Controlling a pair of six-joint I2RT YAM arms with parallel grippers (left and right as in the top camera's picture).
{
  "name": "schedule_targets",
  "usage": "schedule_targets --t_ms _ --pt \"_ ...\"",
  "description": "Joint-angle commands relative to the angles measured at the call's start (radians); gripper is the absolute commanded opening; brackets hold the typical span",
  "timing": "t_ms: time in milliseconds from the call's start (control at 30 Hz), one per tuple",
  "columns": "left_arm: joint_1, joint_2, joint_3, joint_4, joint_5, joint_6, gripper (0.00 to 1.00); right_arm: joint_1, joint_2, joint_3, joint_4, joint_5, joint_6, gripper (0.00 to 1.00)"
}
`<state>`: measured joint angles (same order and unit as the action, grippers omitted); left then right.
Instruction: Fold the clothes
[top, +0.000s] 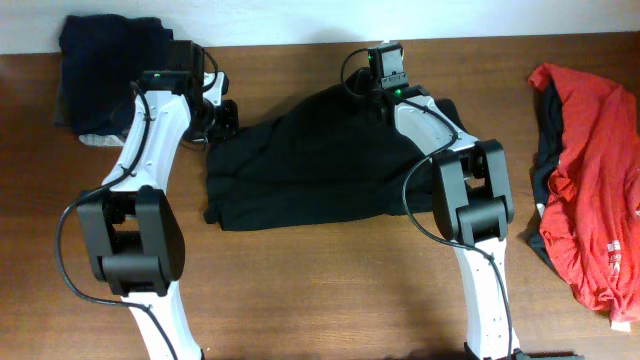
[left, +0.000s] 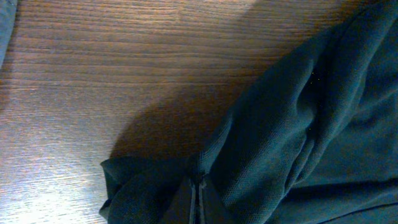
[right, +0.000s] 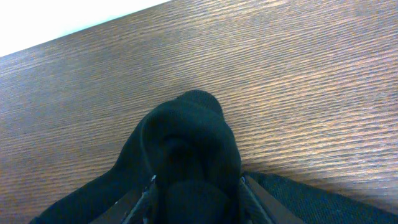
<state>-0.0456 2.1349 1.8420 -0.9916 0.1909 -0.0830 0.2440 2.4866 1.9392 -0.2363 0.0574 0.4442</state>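
The left gripper (left: 198, 198) is clenched on a bunched corner of the black garment (top: 300, 165), its jaws pressed together with the fabric pinched between them at the bottom of the left wrist view. The right gripper (right: 198, 200) is closing on a humped fold of the same garment, the cloth filling the gap between its jaws. Overhead, the black garment lies spread across the centre of the wooden surface (top: 300, 290), one gripper at its upper left corner and the other at its upper edge. A navy garment (top: 105, 60) sits piled at the upper left. A red garment (top: 590, 170) lies along the right edge; its small white print (top: 612, 246) is too small to read.
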Motion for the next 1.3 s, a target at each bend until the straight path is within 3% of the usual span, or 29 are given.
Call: schedule_targets --t_ms 0,400,800,867,1100,1267 --pt "0.000 -0.042 0.010 -0.005 -0.004 -0.005 0.01 0.005 0.024 0.019 0.005 0.045 -0.002 0.43" --pt "0.000 -0.042 0.010 -0.005 -0.005 -0.005 0.01 0.005 0.024 0.111 -0.045 0.045 -0.021 0.05" --pt "0.000 -0.042 0.010 -0.005 -0.034 -0.005 0.01 -0.004 -0.004 0.175 -0.100 0.045 -0.047 0.04" --pt "0.000 -0.042 0.010 -0.005 -0.034 -0.005 0.01 -0.004 -0.007 0.175 -0.102 0.052 -0.048 0.08" --pt "0.000 -0.042 0.010 -0.004 -0.034 -0.005 0.01 -0.011 -0.007 0.175 -0.108 0.053 -0.048 0.47" --pt "0.000 -0.042 0.010 -0.004 -0.034 -0.005 0.01 -0.008 0.022 0.175 -0.084 0.023 -0.048 0.49"
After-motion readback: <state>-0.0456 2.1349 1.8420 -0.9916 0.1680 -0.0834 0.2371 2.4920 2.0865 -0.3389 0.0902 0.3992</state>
